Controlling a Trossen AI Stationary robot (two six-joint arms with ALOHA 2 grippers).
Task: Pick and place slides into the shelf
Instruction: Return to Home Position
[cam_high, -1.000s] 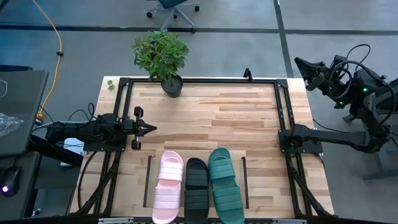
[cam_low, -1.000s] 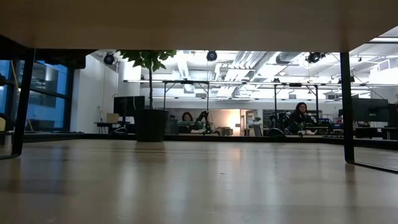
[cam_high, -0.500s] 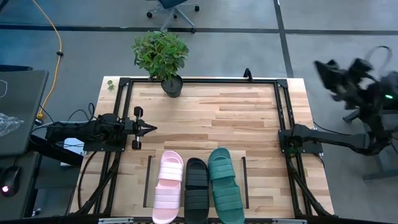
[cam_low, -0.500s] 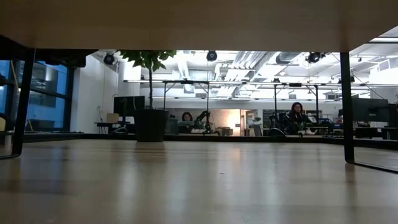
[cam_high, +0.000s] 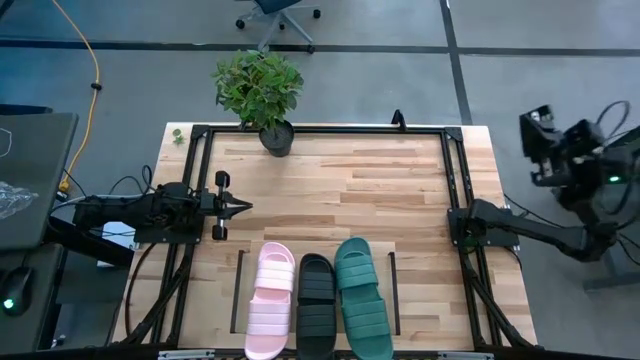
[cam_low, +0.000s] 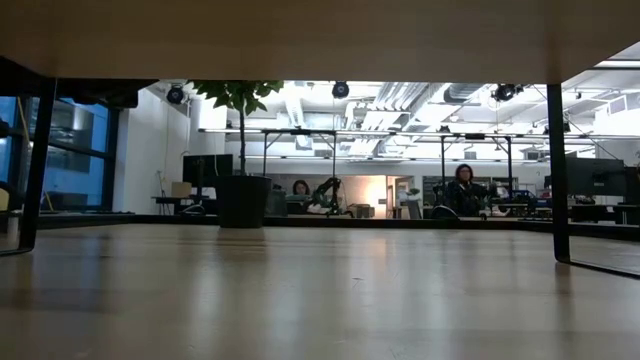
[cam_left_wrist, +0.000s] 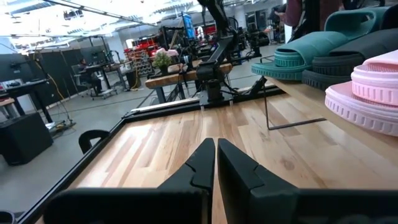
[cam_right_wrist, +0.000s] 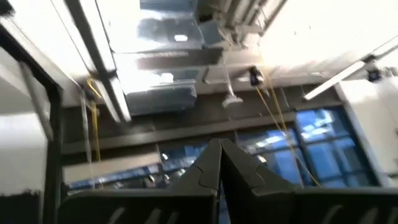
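Three slides, one pink, one black and one green, lie side by side on the shelf at the counter's near edge. Their heels are partly cut off in the high view. One potted plant stands at the far edge. The left arm lies low at the left side, left jaws pressed together. The right arm is raised beyond the right side, right jaws closed and aimed at the ceiling.

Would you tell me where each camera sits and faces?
High: above the table, straight down; left arm, right arm show.
Low: tabletop height, level into the room; part of left arm shows.
Left wrist: across the table toward the slides; left gripper shut.
Right wrist: up at the ceiling; right gripper shut.
Shared: high and left wrist both show the slides.
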